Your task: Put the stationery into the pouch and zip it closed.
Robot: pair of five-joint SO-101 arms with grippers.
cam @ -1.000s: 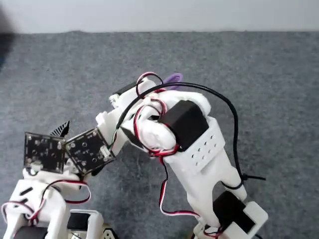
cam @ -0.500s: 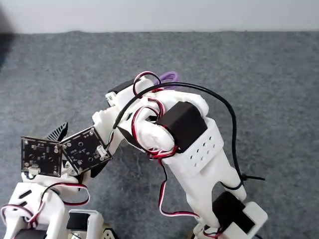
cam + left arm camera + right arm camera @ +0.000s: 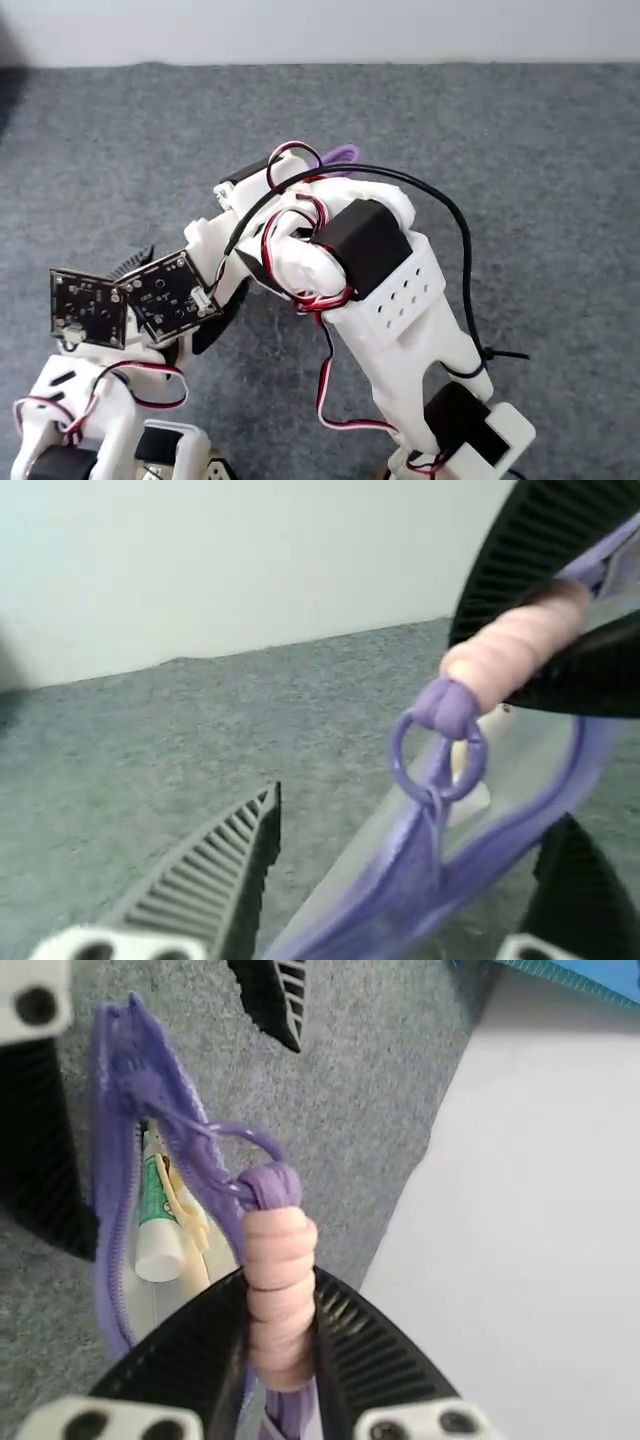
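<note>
A clear pouch point(image 3: 520, 770) edged with a purple zip hangs tilted above the grey carpet; a purple corner of the pouch point(image 3: 342, 154) peeks from behind the right arm. Inside lie a white and green glue stick point(image 3: 153, 1215) and a yellow item point(image 3: 192, 1230). A pink wrapped zip pull point(image 3: 278, 1290) joins a purple ring point(image 3: 438, 760). My right gripper point(image 3: 280, 1285) is shut on that zip pull point(image 3: 515, 640). My left gripper point(image 3: 415, 815) is open, one black finger point(image 3: 220, 875) on each side of the pouch's zip edge.
Grey carpet point(image 3: 560, 180) covers the table, with a white wall point(image 3: 320, 30) along the far side. The right arm point(image 3: 390, 300) leans across the middle, its wrist board beside the left arm's. Open carpet lies to the far left and right.
The left arm's wrist dipped toward the near left, then came back up a little. The right arm shifted slightly left, still gripping the pink pull.
</note>
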